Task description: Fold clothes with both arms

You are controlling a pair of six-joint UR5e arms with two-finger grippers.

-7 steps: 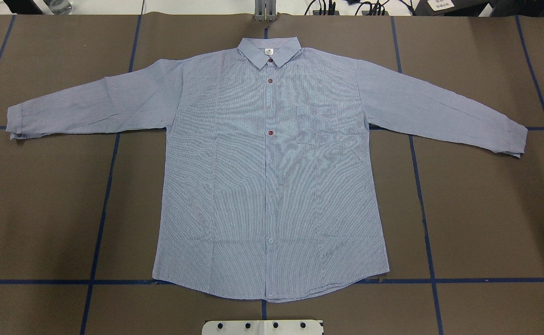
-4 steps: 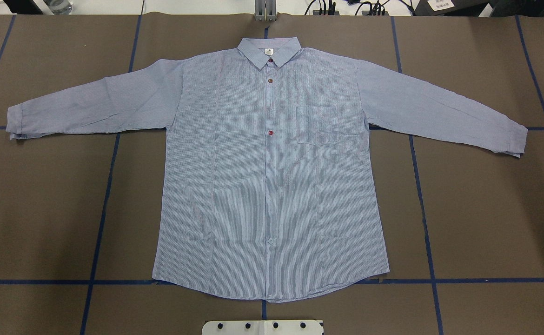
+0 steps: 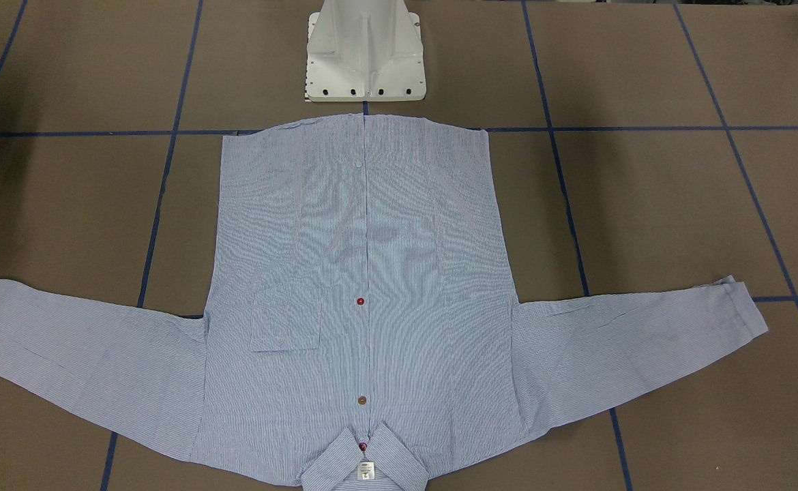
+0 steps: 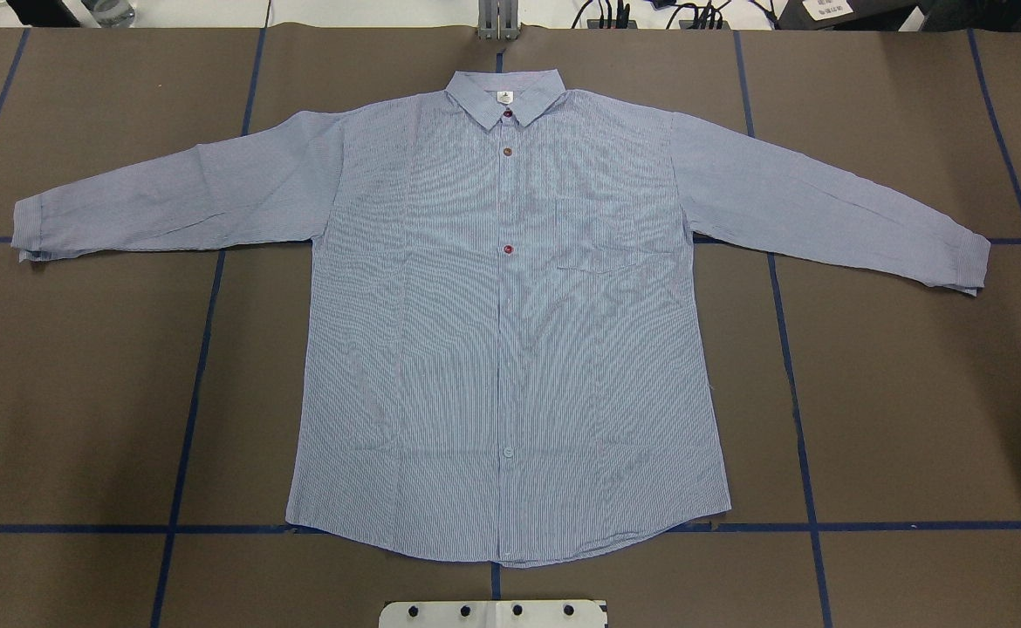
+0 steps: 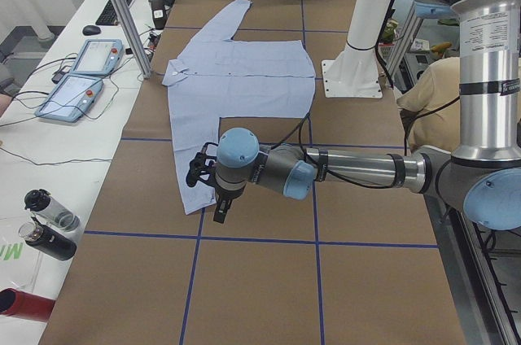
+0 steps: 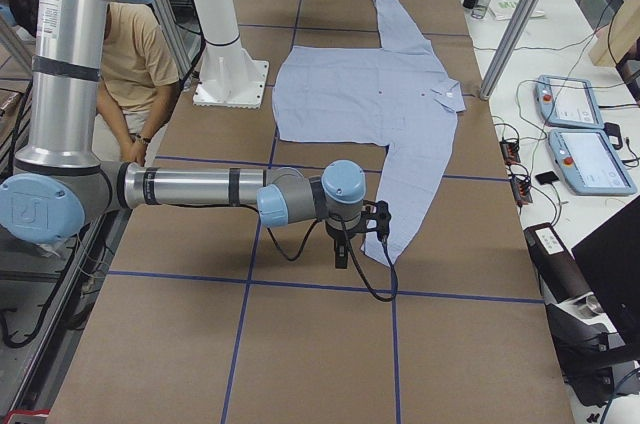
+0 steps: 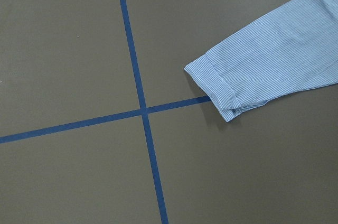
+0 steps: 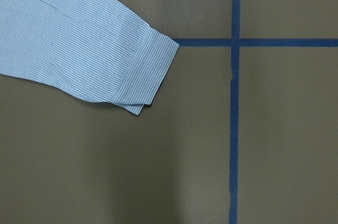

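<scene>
Shirt [image 4: 510,349] flat, left gripper [image 5: 220,213] apparently beside cuff [image 7: 216,86]

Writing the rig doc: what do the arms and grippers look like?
Both look alike. The left arm and right arm are silver tubes with grey joints, round light blue caps and black bands. A black cable loops loose off each wrist. The left gripper and right gripper are black and two-fingered. No sleeves or covers.
</scene>
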